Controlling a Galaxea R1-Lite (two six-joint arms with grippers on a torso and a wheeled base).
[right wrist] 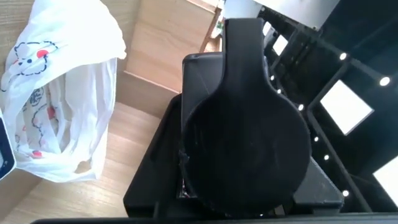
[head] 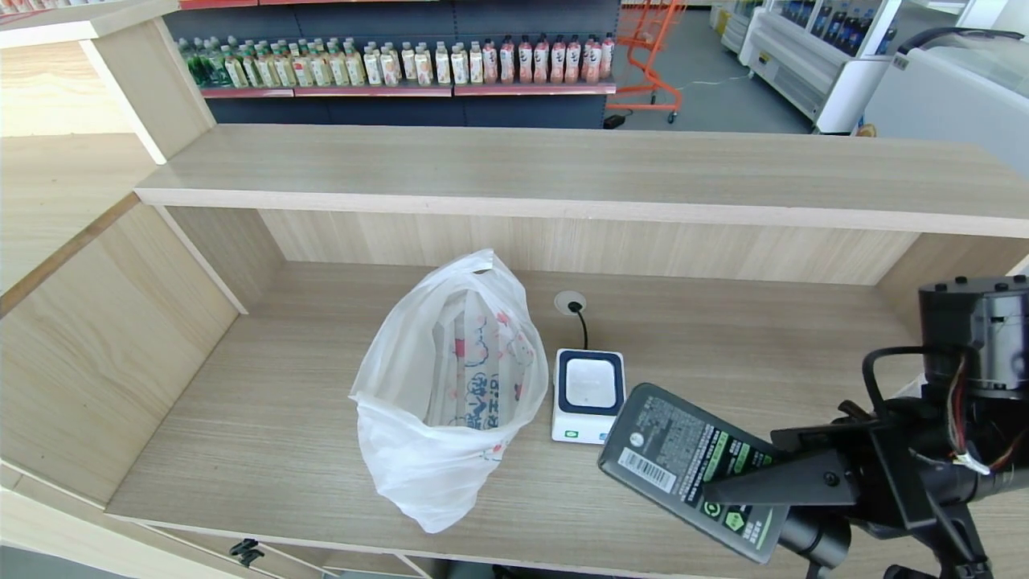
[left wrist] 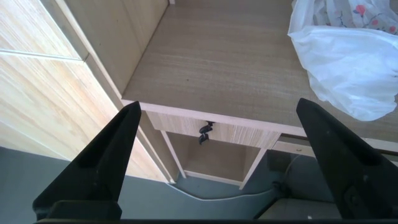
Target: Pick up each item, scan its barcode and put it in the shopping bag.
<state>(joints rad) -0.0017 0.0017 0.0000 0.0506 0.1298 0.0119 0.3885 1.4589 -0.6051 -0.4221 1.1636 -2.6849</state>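
While the fingers [head: 772, 480] of the right gripper [head: 717, 492] clamp a dark packet [head: 667, 438] (barcode upward) over the desk [head: 764, 362] beside the scanner [head: 588, 388] and shopping bag [head: 418, 450], the left gripper [left wrist: 217, 109] has its fingers apart.

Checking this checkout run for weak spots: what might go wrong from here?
1. The dark package, held by the right gripper near the scanner, shows its barcode upward, not toward the scanner's window; the scan may miss unless it is turned.
2. The shopping bag slumps; the package may catch its rim.
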